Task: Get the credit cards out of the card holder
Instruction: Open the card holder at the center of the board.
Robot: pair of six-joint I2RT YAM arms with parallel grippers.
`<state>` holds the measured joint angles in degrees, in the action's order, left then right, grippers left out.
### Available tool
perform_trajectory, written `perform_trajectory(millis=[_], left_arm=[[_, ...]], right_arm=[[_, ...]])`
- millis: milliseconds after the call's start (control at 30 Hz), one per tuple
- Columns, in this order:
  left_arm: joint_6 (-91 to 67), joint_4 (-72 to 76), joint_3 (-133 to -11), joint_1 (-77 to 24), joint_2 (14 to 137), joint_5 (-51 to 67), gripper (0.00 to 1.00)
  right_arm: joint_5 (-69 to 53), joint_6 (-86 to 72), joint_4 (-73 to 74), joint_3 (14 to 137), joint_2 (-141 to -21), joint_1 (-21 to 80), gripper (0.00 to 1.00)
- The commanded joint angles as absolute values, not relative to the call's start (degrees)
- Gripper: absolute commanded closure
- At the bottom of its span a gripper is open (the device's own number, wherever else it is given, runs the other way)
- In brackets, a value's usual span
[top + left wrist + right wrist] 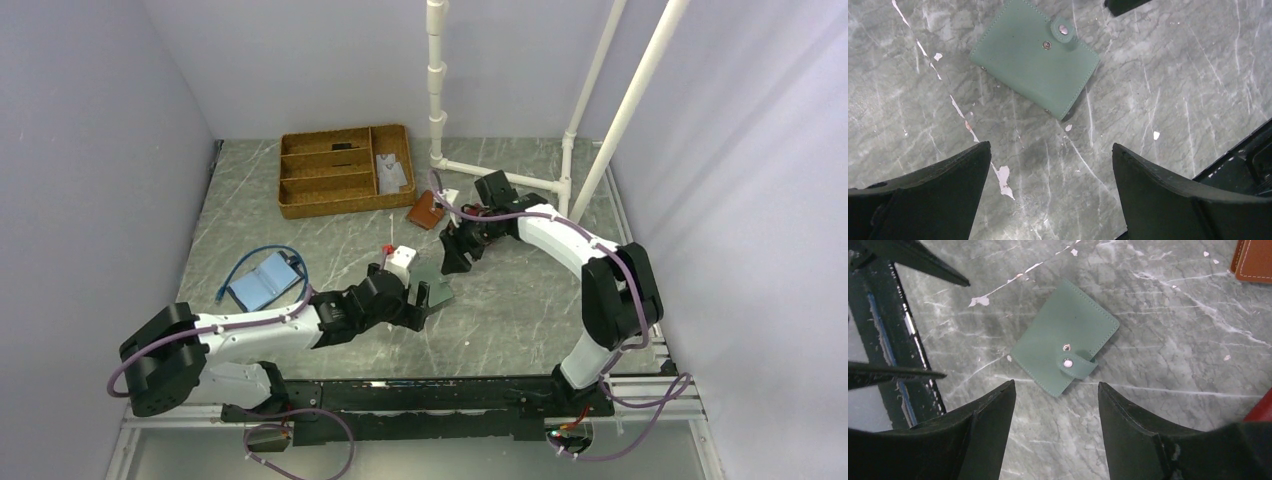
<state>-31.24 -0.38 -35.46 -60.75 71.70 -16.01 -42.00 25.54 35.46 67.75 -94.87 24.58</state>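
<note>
The closed card holder [1035,57] is laid flat, centrally on the worktop [1173,100]. The left gripper [1050,150] and right gripper [1055,385] are spread wide, empty.

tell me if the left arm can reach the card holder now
Probably yes: the card holder lies flat just ahead of the open left gripper, nothing between them, though the right gripper hovers close.

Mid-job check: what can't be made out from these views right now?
- Any cards inside the closed mint-green snap-tab card holder: hidden by its cover, every view.
- Brown stitched wallet: cut off by the right wrist frame's corner.
- Grey pieces in the woven tray: too small, top view.
</note>
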Motion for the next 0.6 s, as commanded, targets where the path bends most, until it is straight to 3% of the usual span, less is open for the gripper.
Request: perform_trajectory(millis=[0,233,567], left_arm=[[-35.8,-3.1,-38.6,-61.4,72.9,-20.0,0.04],[-40.4,-1.9,-37.7,-61.6,74.8,-20.5,0.12],[-43.5,0.5,-37.2,-61.6,77.2,-20.9,0.13]], right_arm=[[-37.3,19.6,29.7,68.1,-97.0,27.2,0.36],[-24.5,10.2,25.2,69.2,-101.5,29.7,0.33],[-21.9,9.7,26.2,70.0,-105.5,32.9,0.32]])
